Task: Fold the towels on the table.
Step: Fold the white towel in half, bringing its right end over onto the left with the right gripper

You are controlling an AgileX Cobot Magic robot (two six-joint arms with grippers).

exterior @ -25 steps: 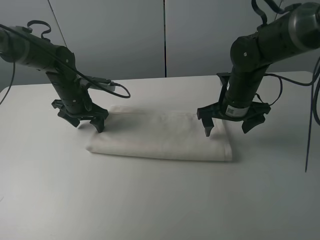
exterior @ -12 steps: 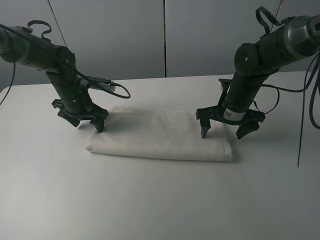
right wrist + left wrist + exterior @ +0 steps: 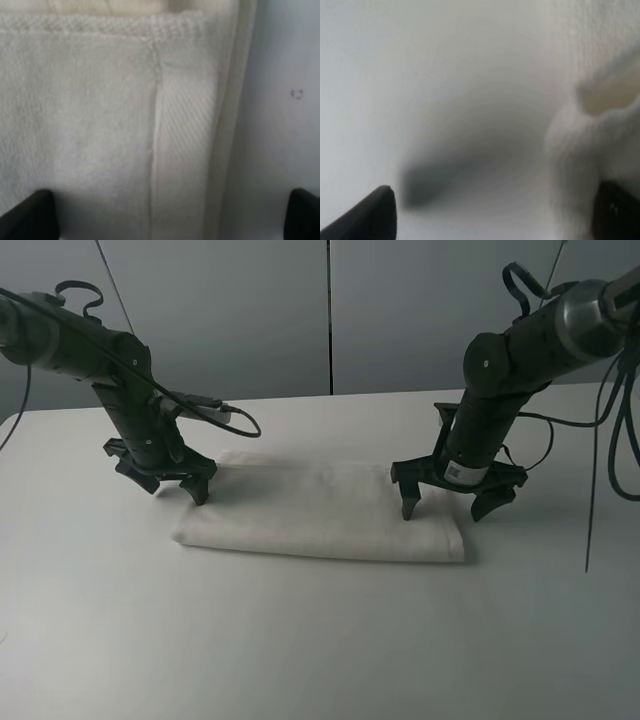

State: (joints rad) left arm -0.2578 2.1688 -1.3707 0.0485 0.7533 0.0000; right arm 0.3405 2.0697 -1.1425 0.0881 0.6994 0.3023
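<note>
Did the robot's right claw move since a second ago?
Yes. The right gripper has dropped a little lower and slid inward over the end of the towel, which has stayed put.

Site: I read this as a robotics lab test cell | Evidence: bare white table (image 3: 300, 650); plain grey panel wall (image 3: 230, 320) with dark seam (image 3: 329, 315); loose cable (image 3: 592, 502) dangling; two black arms (image 3: 120, 370) (image 3: 510, 360) over the tabletop.

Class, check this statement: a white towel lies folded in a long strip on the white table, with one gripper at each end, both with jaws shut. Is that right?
Not quite. The towel does lie in a long strip on the table, with the left gripper and the right gripper at its ends, but both have their jaws open, spread wide. The exterior high view shows it.
</note>
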